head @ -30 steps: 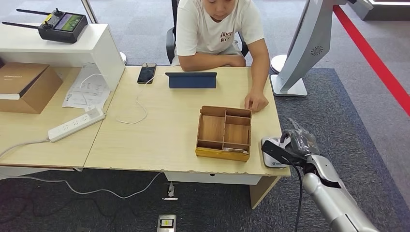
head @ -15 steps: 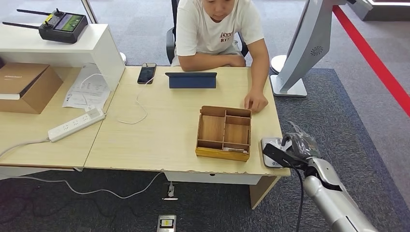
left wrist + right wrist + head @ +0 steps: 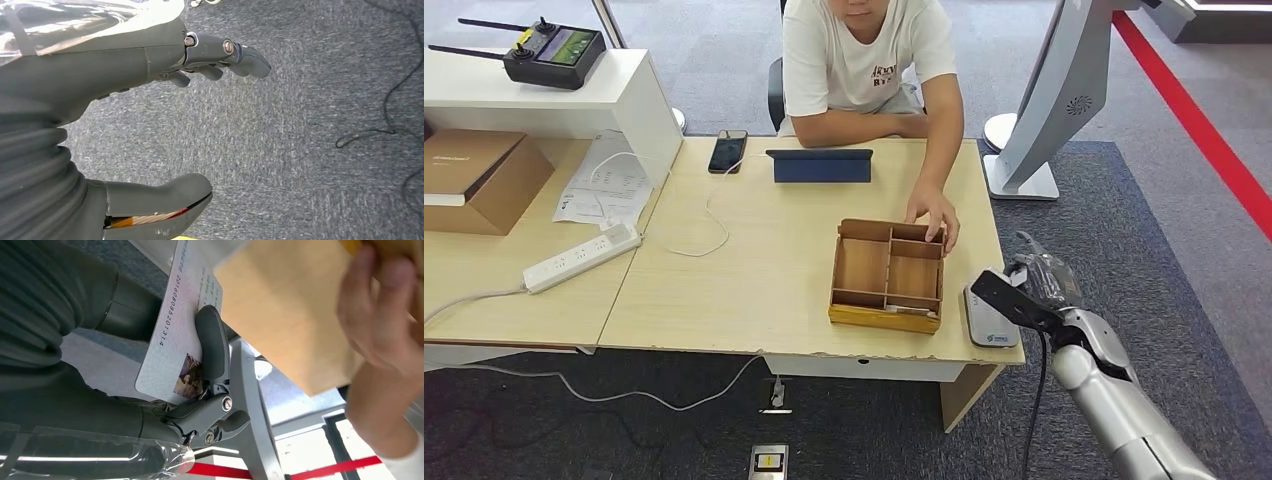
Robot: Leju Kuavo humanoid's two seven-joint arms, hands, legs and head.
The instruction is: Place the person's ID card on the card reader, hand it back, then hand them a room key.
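Note:
My right hand [image 3: 1046,284] hovers off the table's right front corner and pinches the ID card [image 3: 1006,299] between thumb and fingers. The right wrist view shows the white ID card [image 3: 181,322], with its number and photo, under a finger [image 3: 210,342]. The grey card reader [image 3: 988,319] lies on the table just left of the card, bare on top. A person sits at the far side, one hand [image 3: 933,216] on the back rim of the wooden divided box [image 3: 882,318]. My left hand [image 3: 100,65] hangs over grey carpet, fingers apart, holding nothing.
On the table are a dark tablet [image 3: 821,165], a phone [image 3: 727,151] with a white cable, a power strip [image 3: 581,257] and a cardboard box [image 3: 479,178]. A grey kiosk stand [image 3: 1044,110] rises at the right. A white shelf [image 3: 614,95] carries a remote controller.
My right hand has lifted the card up and to the right, off the reader. The person's hand has moved from the tabletop onto the wooden box's back rim.

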